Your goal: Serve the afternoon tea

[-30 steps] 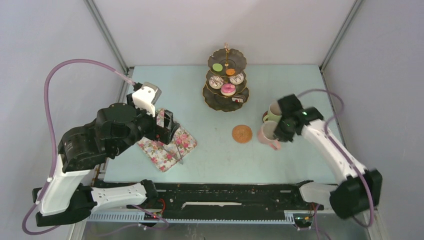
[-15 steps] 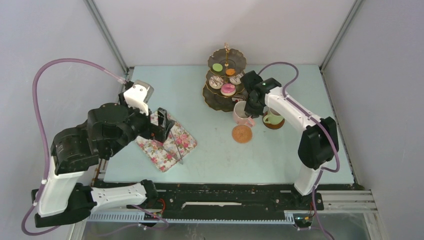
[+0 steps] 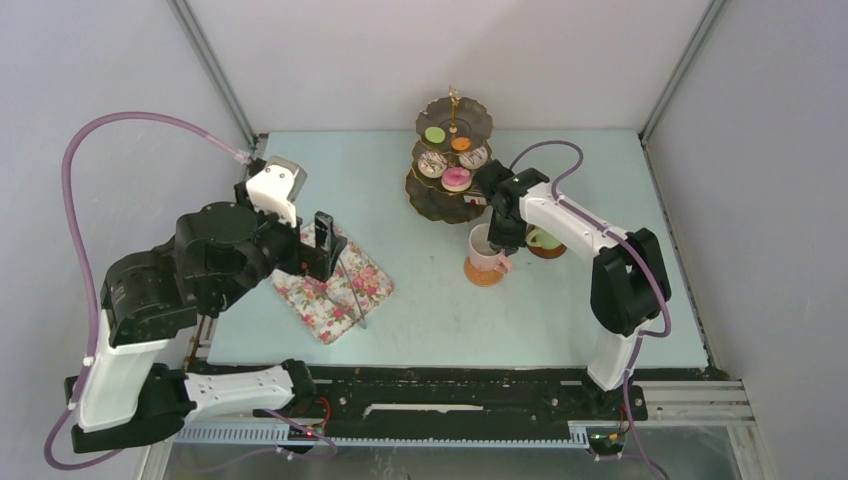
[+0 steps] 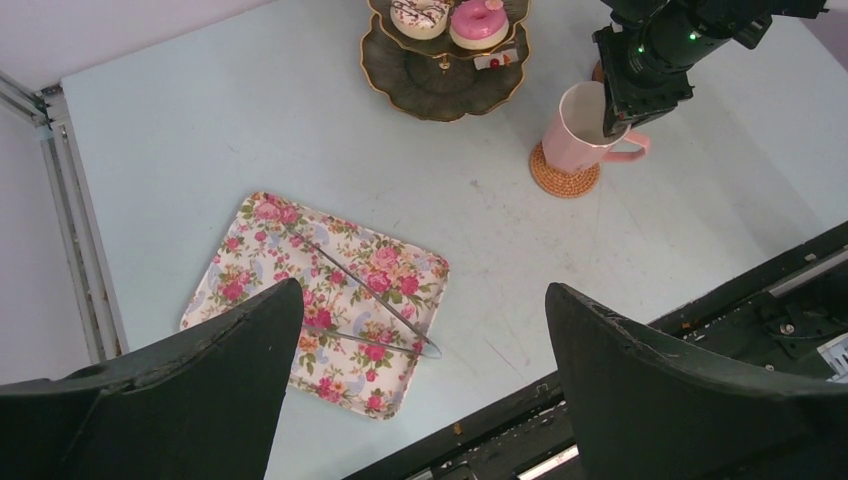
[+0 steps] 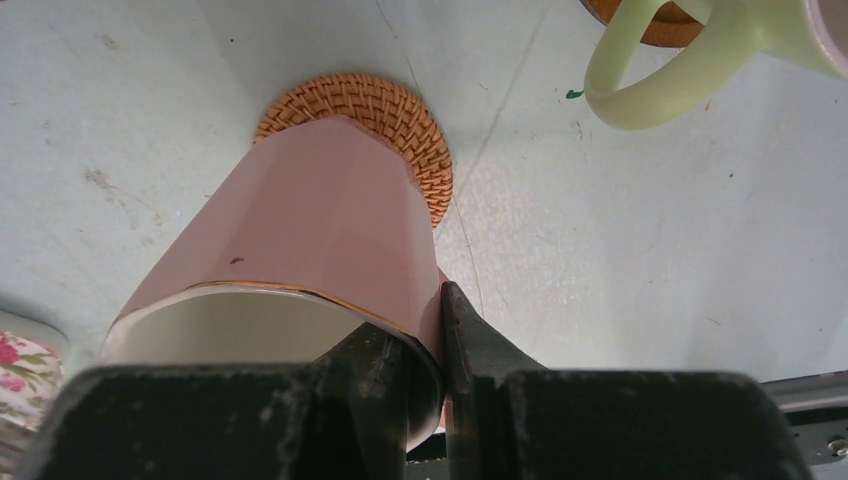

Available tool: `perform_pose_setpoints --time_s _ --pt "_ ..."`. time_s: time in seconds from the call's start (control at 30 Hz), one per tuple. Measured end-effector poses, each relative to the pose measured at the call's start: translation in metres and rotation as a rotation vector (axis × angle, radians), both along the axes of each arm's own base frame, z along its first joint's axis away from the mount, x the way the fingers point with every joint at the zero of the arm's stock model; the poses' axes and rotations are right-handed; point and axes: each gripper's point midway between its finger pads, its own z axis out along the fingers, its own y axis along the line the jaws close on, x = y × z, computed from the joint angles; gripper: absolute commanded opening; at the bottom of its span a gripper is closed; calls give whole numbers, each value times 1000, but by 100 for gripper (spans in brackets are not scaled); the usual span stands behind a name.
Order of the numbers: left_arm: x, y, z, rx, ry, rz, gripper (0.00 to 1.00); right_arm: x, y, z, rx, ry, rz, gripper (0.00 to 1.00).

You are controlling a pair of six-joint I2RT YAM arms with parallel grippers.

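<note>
One pink cup (image 3: 486, 250), lately beside the stand (image 3: 440, 206), now sits on its coaster (image 4: 563, 183), rim pinched by the right tool (image 5: 430, 330); release remains; left tool (image 4: 422, 295) spread.

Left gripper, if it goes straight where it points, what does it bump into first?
Hard to tell, but not the floral cloth, nor the grey tongs on it. The left gripper, jaws open, points well out across the table, over the cloth; depth is unclear.
</note>
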Motion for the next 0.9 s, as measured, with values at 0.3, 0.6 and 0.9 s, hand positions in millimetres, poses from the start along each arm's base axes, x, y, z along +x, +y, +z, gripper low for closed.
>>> perform_pose_setpoints --time_s 0.3,0.6,0.9 --pt "3 -6 -3 20 10 -10 98 -5 -4 -9 -27 16 1 1" --pt "3 -7 -5 25 14 -9 98 -5 -1 -12 -21 11 -2 38" --pt "4 -10 4 -5 18 0 98 -12 -1 9 -10 -12 22 67"
